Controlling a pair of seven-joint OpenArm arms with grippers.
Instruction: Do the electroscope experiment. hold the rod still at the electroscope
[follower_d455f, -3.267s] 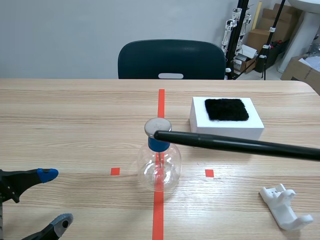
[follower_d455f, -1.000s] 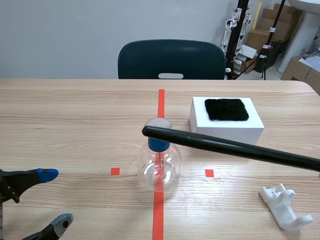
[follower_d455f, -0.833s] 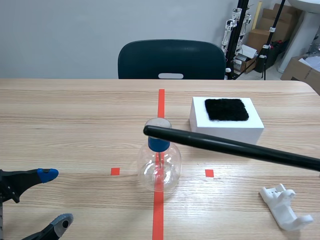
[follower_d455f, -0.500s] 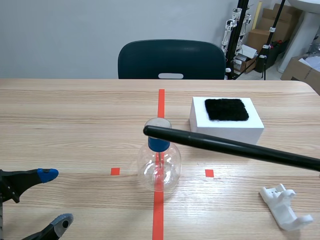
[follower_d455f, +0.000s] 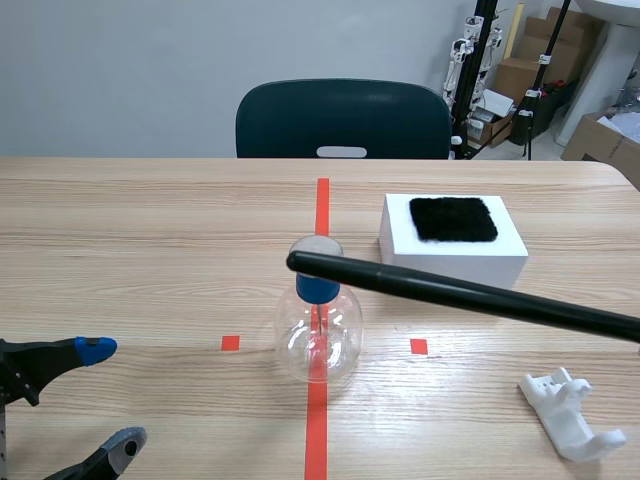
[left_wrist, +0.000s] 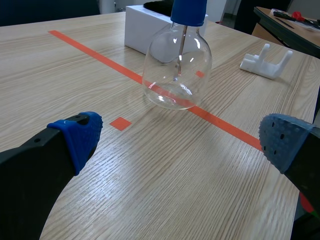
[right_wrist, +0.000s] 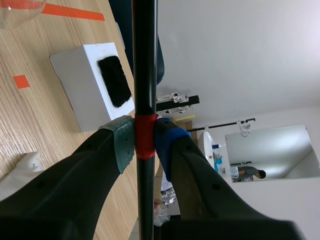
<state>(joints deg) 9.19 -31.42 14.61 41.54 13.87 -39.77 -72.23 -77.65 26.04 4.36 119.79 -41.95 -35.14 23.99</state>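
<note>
The electroscope is a clear glass flask with a blue stopper and a metal disc on top, standing on the red tape line at the table's middle; the left wrist view shows its flask ahead of my left gripper. A long black rod comes in from the right, its tip lying over the disc. My right gripper is shut on the rod at a red band. At the near left edge of the table my left gripper stands open with nothing between its fingers.
A white box topped with a black fur pad stands right of the tape line. A white plastic stand lies near the front right. A dark chair is behind the table's far edge.
Over three seconds the rod's tip shifted a little left and up across the disc. In the last second it has kept still. The left arm has not moved.
</note>
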